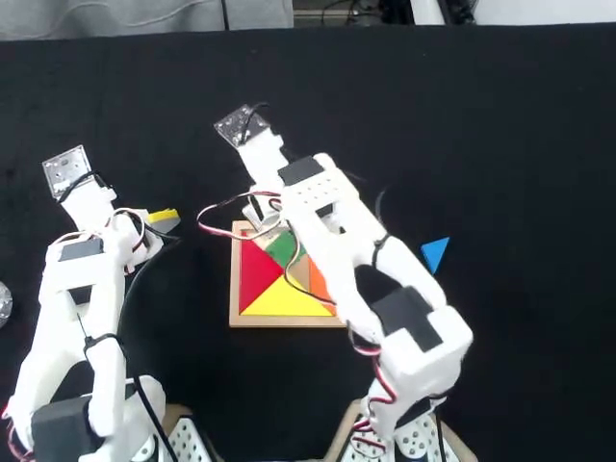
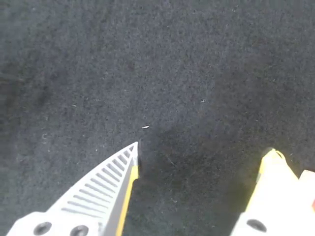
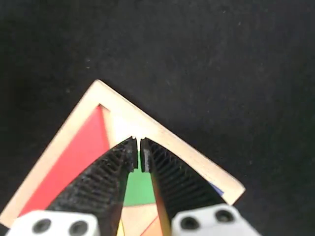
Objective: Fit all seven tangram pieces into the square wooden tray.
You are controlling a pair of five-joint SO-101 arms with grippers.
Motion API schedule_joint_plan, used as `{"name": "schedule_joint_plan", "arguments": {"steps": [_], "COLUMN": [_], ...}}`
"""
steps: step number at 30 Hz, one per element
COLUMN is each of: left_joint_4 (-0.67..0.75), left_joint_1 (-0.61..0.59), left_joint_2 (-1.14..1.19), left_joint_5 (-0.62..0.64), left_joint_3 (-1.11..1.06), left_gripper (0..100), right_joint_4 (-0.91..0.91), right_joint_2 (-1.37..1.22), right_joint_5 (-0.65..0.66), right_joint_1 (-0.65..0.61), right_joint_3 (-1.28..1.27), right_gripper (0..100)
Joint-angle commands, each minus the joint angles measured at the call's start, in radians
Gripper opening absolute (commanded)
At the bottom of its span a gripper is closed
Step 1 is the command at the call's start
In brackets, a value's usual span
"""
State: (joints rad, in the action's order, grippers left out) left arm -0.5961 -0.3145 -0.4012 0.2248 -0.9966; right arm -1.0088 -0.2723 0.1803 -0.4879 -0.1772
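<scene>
A: So, how do the fingers of the right gripper [image 3: 137, 145] stand?

B: Drawn almost together, with a thin slit left between the black ribbed tips and nothing caught in it. They hang over a corner of the square wooden tray [image 3: 162, 132], the tips above a bare patch of its floor.

A: And which pieces lie near them?

B: The green piece [image 3: 138, 189] sits directly behind the tips and the large red triangle [image 3: 74, 162] lies just beside one finger. The yellow triangle [image 1: 284, 302] and an orange piece [image 1: 318, 279] lie in the tray too. A small blue triangle [image 1: 435, 253] lies on the black cloth, well away from those fingers and outside the tray.

A: The left gripper [image 2: 203, 150]?

B: Spread wide and empty – only black cloth [image 2: 147, 73] shows between its fingers.
</scene>
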Motion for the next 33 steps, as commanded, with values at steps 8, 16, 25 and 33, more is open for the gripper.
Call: {"name": "schedule_joint_plan", "arguments": {"steps": [8, 16, 25, 33], "left_joint_4": [0.015, 0.015, 0.015, 0.015], "left_joint_1": [-0.007, -0.007, -0.007, -0.004], "left_joint_2": [-0.035, -0.035, -0.035, -0.028], "left_joint_5": [-0.002, -0.002, 0.000, 0.000], "left_joint_3": [0.012, 0.010, 0.008, 0.007], "left_gripper": [37, 37, 37, 37], "right_joint_4": [-0.160, -0.175, -0.275, -0.354], "right_joint_2": [-0.131, 0.088, 0.645, 0.868], "right_joint_5": [0.002, -0.006, 0.035, 0.255], "right_joint_1": [-0.017, 0.009, 0.311, 0.695], "right_joint_3": [0.171, 0.156, -0.081, -0.328], "right_gripper": [1.1, 1.1, 1.1, 1.1]}}
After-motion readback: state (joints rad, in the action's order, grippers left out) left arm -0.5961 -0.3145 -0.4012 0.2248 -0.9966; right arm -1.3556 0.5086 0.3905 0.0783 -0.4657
